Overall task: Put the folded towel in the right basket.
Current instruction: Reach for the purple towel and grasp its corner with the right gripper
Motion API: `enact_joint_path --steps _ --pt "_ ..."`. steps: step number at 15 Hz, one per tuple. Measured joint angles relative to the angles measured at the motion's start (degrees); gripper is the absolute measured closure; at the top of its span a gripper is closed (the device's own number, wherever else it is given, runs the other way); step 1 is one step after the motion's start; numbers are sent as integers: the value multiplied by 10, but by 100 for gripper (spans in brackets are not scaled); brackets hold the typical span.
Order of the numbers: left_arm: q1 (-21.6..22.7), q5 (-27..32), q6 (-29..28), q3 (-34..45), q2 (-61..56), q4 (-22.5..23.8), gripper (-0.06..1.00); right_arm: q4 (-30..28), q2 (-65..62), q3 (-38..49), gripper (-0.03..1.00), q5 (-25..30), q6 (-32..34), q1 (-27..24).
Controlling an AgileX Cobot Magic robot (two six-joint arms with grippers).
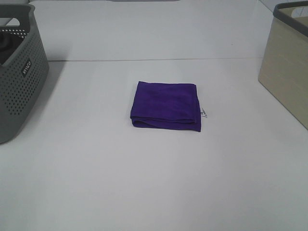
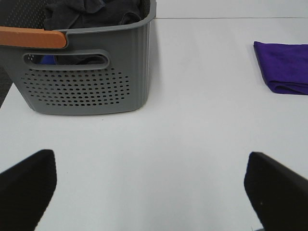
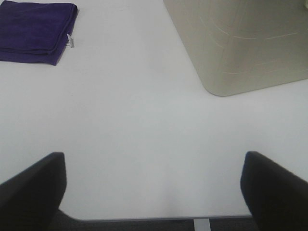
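Observation:
A folded purple towel [image 1: 166, 106] lies flat in the middle of the white table, with a small white tag at its right edge. It also shows in the left wrist view [image 2: 284, 72] and the right wrist view [image 3: 36, 31]. The right basket [image 1: 288, 62] is beige with a grey rim and stands at the table's right edge; its wall shows in the right wrist view [image 3: 240, 43]. Neither gripper appears in the exterior high view. My left gripper [image 2: 151, 192] is open and empty near the table's front left. My right gripper [image 3: 154, 192] is open and empty above the table's front edge.
A grey perforated basket [image 1: 19, 72] stands at the left with dark cloth inside [image 2: 91, 12] and an orange handle [image 2: 31, 37]. The table's front edge [image 3: 144, 219] shows in the right wrist view.

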Motion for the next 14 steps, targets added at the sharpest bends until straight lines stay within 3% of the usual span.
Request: enact_joint_path --steps 14 --pt "0 0 0 0 0 0 -5 -8 0 0 2 0 -1 0"
